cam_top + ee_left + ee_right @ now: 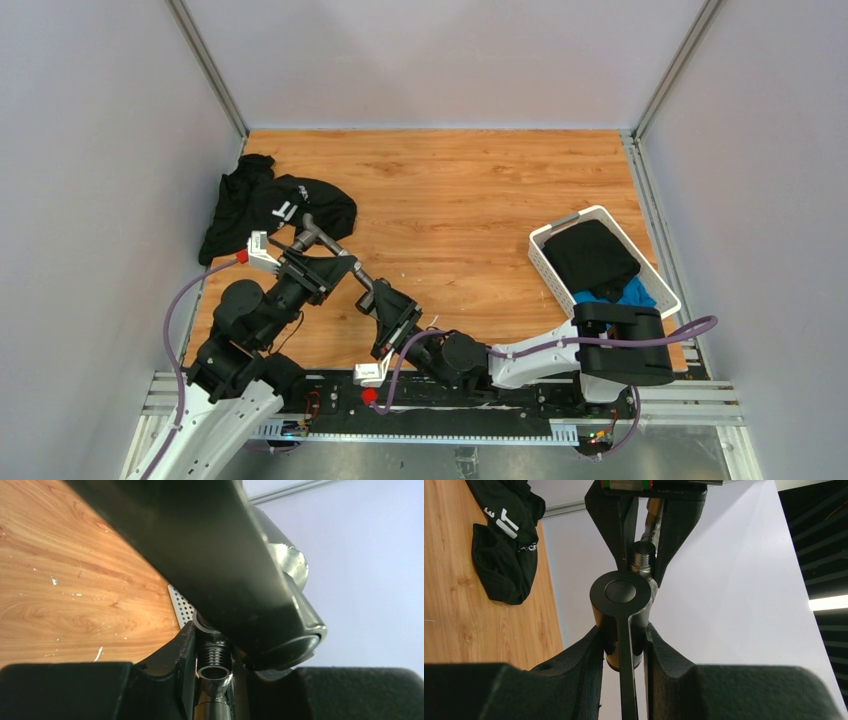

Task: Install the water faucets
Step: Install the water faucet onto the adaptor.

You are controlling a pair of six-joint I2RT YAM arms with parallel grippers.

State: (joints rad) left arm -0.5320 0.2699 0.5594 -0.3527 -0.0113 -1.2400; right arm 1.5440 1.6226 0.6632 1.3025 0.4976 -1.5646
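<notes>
Dark-grey metal fills the gap between both of my hands: the faucet (621, 592) hangs in the air over the near left part of the wooden surface (470, 200), touching nothing but my fingers. My right hand (624, 635) is closed narrow on its round, flat-capped body. The thin lever handle (625, 680) runs back between those fingers toward the wrist. Just past the cap a shiny threaded stub (643, 555) sticks out, and my left hand (215, 655) is clamped on the faucet right at that stub. From that wrist the stub's hollow end and its threads show clearly. Seen from above, a grey pipe (322, 236) reaches on past my left hand and looks bent at its far tip.

Well to the right, a white basket (548, 262) sits on the surface, holding a black cloth (590, 255) with something blue (635, 293) beside it. At the far left lies a black garment (270, 205) with white lettering.
</notes>
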